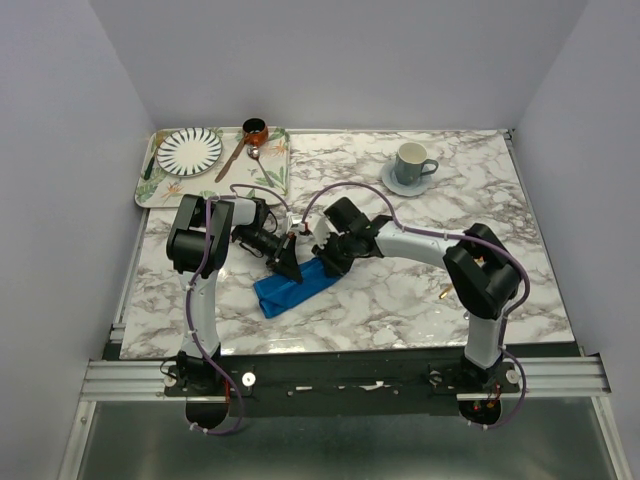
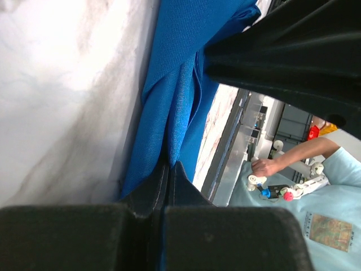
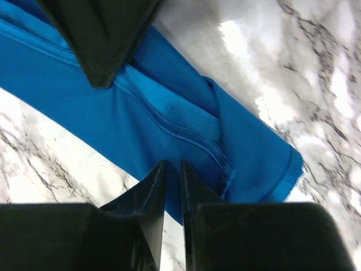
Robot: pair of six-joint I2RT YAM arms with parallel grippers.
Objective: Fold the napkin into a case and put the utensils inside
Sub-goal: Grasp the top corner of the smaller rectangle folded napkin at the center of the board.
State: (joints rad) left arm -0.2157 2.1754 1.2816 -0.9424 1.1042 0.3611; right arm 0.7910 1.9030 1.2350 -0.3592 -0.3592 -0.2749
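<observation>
A: Where is the blue napkin (image 1: 285, 292)?
B: On the bench (image 1: 390, 300), folded long, near the middle.
A: And the left end effector (image 2: 169, 165)?
B: Pressed together, pinching the napkin's fold.
A: The right end effector (image 3: 173, 165)?
B: Spread a tiny bit over the napkin, holding nothing.

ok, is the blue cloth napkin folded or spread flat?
Folded. The royal-blue cloth napkin lies as a narrow strip on the white marble table; the right wrist view shows stacked layers with hemmed edges overlapping.
</observation>
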